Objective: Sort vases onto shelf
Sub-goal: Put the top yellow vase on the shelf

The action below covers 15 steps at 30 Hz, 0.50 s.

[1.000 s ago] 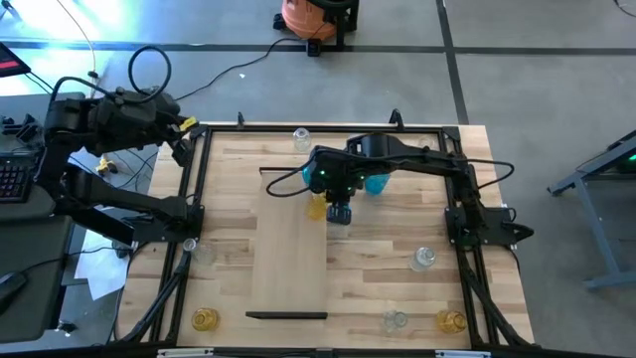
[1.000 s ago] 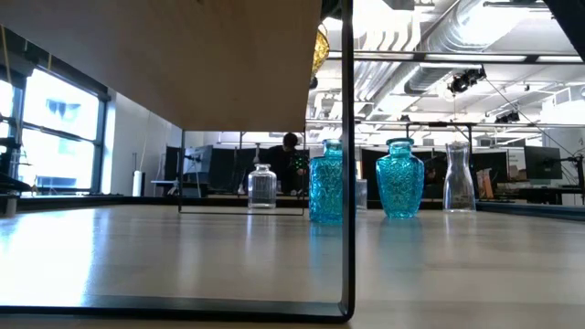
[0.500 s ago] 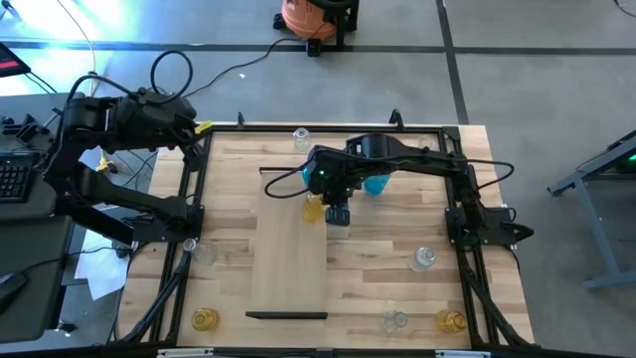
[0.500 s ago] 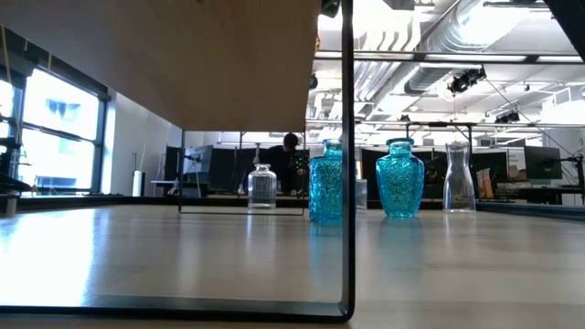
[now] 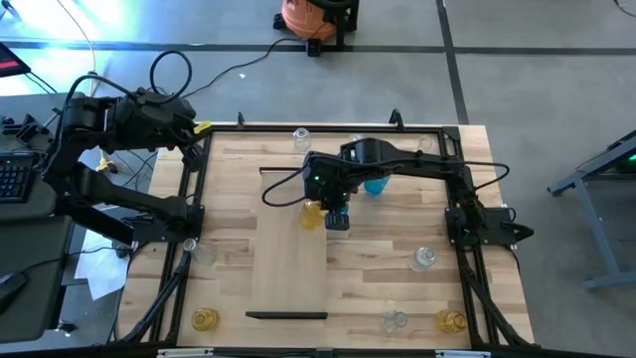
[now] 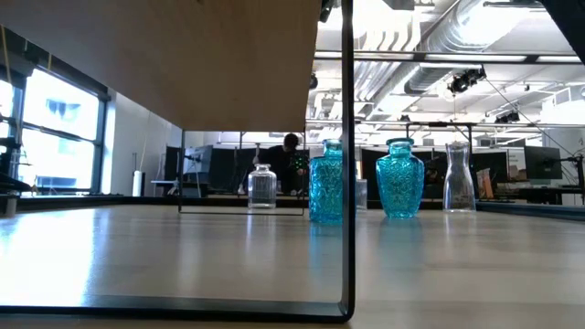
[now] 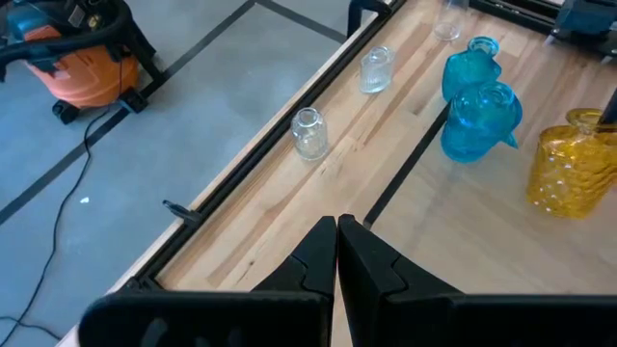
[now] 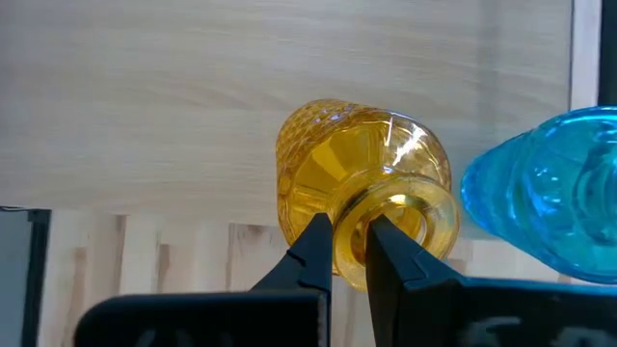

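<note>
Right pincer point(image 8: 349, 253) is pinching the yellow vase point(image 5: 314, 213) by its neck rim, over the shelf point(image 5: 290, 283) right edge near its far end. Thin grip on smooth glass: likely to slip or swing, and a tilted set-down so near the edge could send it off onto the bench point(image 5: 383, 268). Two blue vases point(image 5: 375, 183) stand just beside on the bench, so any sideways sweep risks a knock. The rest of the shelf toward the near end is free; move inward from the edge. Left pincer point(image 7: 337, 253) pressed together, parked off the bench's far left corner.
</note>
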Each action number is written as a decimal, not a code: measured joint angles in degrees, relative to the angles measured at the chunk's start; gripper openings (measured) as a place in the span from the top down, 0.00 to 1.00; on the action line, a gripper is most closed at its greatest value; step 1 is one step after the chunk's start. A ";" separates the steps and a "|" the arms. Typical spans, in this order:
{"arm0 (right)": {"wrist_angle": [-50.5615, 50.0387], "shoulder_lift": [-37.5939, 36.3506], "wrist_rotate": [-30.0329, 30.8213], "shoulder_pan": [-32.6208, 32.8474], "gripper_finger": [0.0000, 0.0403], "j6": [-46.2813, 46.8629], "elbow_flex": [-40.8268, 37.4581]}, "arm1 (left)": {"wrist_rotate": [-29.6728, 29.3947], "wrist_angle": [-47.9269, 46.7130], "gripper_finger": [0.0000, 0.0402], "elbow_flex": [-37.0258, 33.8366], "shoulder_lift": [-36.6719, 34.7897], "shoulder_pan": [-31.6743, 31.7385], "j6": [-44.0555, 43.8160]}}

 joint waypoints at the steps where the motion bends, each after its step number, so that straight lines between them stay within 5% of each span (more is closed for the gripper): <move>1: 0.01 0.00 -0.03 0.00 0.98 -0.02 0.00 | 1.44 0.00 0.99 0.00 0.02 0.00 -1.02; 8: 0.28 0.00 -0.03 0.00 0.98 -0.02 0.00 | 16.89 0.08 0.99 -2.70 -0.34 -2.29 -8.19; 15: 0.36 0.00 -0.01 -0.02 0.98 -0.29 0.00 | 23.84 0.78 0.99 -13.60 -0.68 -8.11 -11.98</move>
